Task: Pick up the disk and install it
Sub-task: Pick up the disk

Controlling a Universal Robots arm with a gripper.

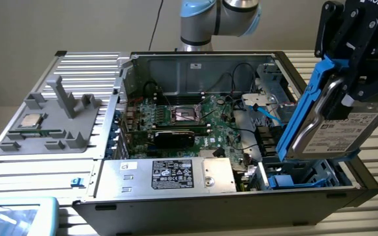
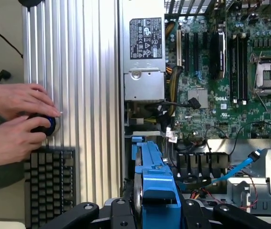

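Note:
The disk (image 1: 333, 133) is a silver-grey hard drive with a white label and a blue bracket round its edges. It hangs on edge, tilted, over the blue-lined drive bay (image 1: 299, 178) at the front corner of the open computer case, on the exterior view's right. My black gripper (image 1: 361, 96) is shut on the disk's upper part from above. In the wrist view the disk (image 2: 152, 183) shows edge-on between my gripper's (image 2: 157, 213) two black fingers (image 2: 85, 212), above the case interior.
Inside the case lie the green motherboard (image 1: 189, 118), a silver power supply (image 1: 175, 174) with a black label, and a blue cable (image 1: 267, 112) near the bay. A grey fixture (image 1: 45, 123) holding a CPU chip sits outside. A person's hands (image 2: 11, 119) rest by a keyboard (image 2: 49, 181).

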